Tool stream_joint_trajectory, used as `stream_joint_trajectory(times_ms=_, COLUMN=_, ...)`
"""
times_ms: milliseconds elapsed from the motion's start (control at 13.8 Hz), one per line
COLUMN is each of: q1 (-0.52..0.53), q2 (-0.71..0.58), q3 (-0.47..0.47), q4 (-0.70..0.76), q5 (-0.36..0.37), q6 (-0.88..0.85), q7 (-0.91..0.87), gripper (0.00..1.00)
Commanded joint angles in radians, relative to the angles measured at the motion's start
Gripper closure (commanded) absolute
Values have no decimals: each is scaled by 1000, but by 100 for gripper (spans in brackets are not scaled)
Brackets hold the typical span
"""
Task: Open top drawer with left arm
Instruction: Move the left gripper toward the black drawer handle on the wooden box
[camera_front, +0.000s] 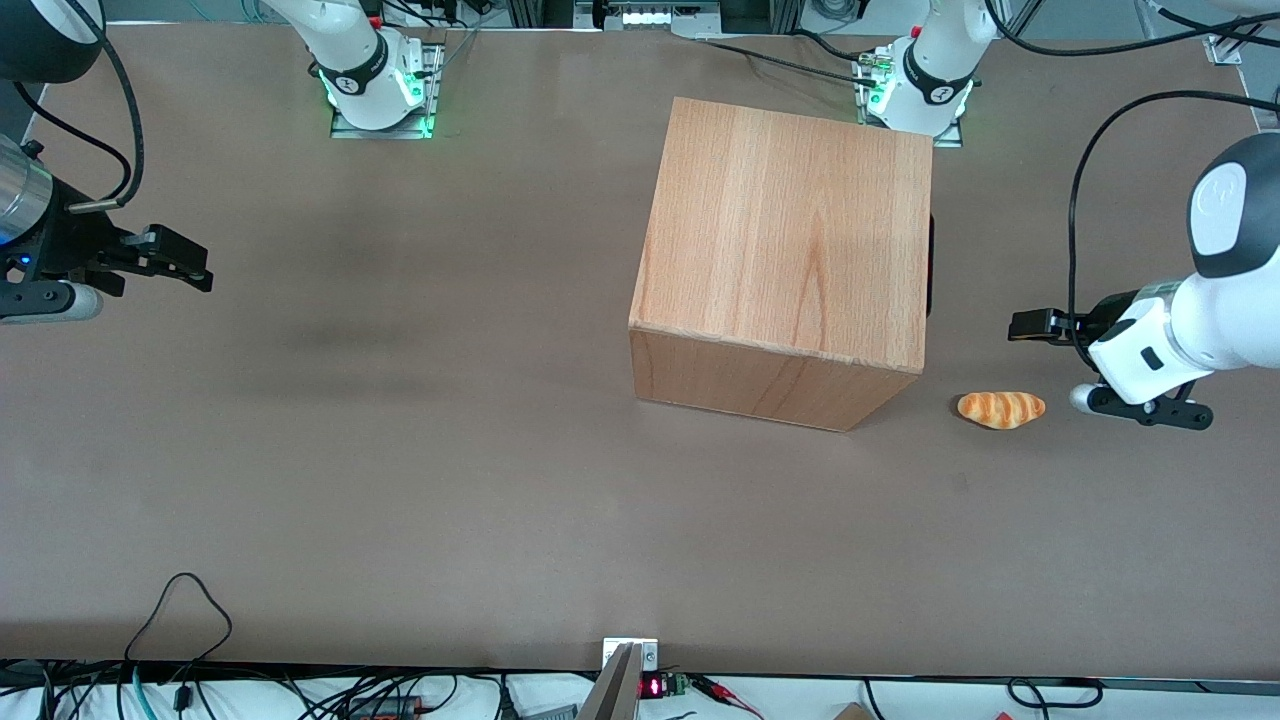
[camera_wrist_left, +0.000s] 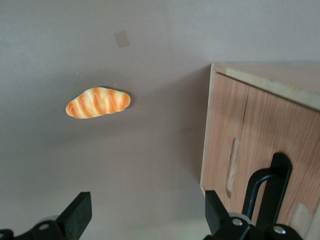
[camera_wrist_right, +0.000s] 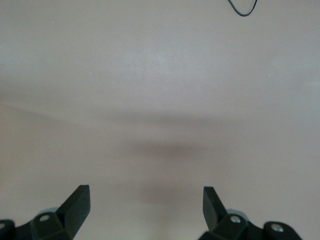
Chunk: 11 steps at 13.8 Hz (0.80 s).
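Note:
The wooden cabinet (camera_front: 790, 250) stands on the brown table, its front turned toward the working arm's end. Only a black sliver of a drawer handle (camera_front: 931, 265) shows past its right edge, and no drawer sticks out. In the left wrist view the light-wood drawer front (camera_wrist_left: 280, 130) with its black bar handle (camera_wrist_left: 272, 182) is close by. My left arm's gripper (camera_front: 1022, 326) hovers in front of the cabinet, a short gap away from it. It (camera_wrist_left: 147, 212) is open and empty, one fingertip (camera_wrist_left: 212, 207) near the cabinet's edge.
An orange striped bread roll (camera_front: 1001, 408) lies on the table beside the cabinet's front corner, nearer the front camera than the gripper; it also shows in the left wrist view (camera_wrist_left: 97, 102). Arm bases stand at the table's edge farthest from the front camera.

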<state>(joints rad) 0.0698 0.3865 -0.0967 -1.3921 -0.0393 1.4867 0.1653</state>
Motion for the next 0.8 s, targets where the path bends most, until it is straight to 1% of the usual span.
stream_joint_trajectory(times_ms=0, q1=-8, q2=-11, q3=-3, q4=-4, q5=-27, q6=-64, q7=74, gripper=0)
stream_joint_trajectory(times_ms=218, q1=-10, q2=-9, q3=-2, q4=-37, q5=-91, q6=-106, q7=83, gripper=0)
stream_joint_trajectory(times_ms=363, q1=-10, q2=-8, q3=-3, q4=-68, q5=-102, q6=-105, q7=89, gripper=0)
stream_joint_trajectory(times_ms=508, q1=-8, q2=-8, q3=-2, q4=-105, q5=-137, q6=-98, q7=89, gripper=0)
stream_joint_trajectory(times_ms=653, q1=-8, q2=-8, q3=-3, q4=-125, q5=-151, q6=-97, q7=89, gripper=0)
stream_joint_trajectory(times_ms=725, q1=-8, q2=-9, q3=-2, q4=-140, q5=-177, q6=-97, q7=89, gripper=0)
